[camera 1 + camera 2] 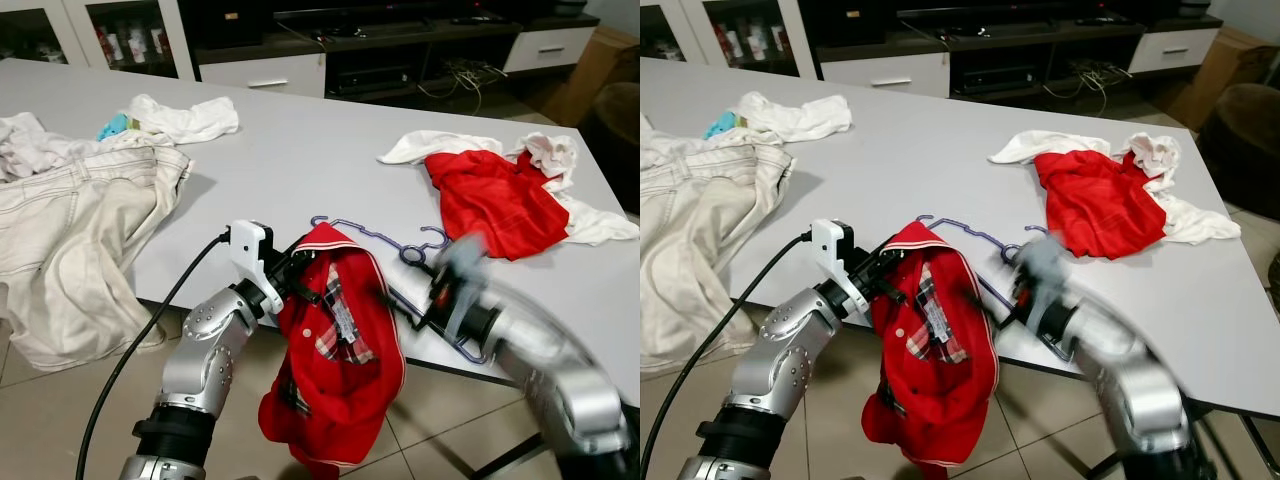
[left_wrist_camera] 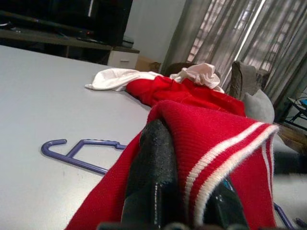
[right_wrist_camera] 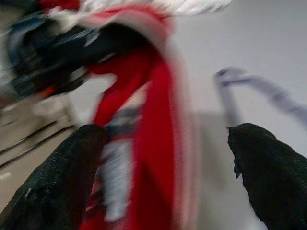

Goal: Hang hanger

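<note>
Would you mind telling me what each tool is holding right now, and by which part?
The left tool pinches the red shirt at its white-striped collar edge. The right tool is open beside the shirt, holding nothing.

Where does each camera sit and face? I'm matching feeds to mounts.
Left eye view: head, looking down at the grey table; both arms show, left claw gripping the red shirt.
Right eye view: same, shifted.
Left wrist view: along its fingers toward the purple hanger.
Right wrist view: between open fingers.
All share shirt, hanger.
</note>
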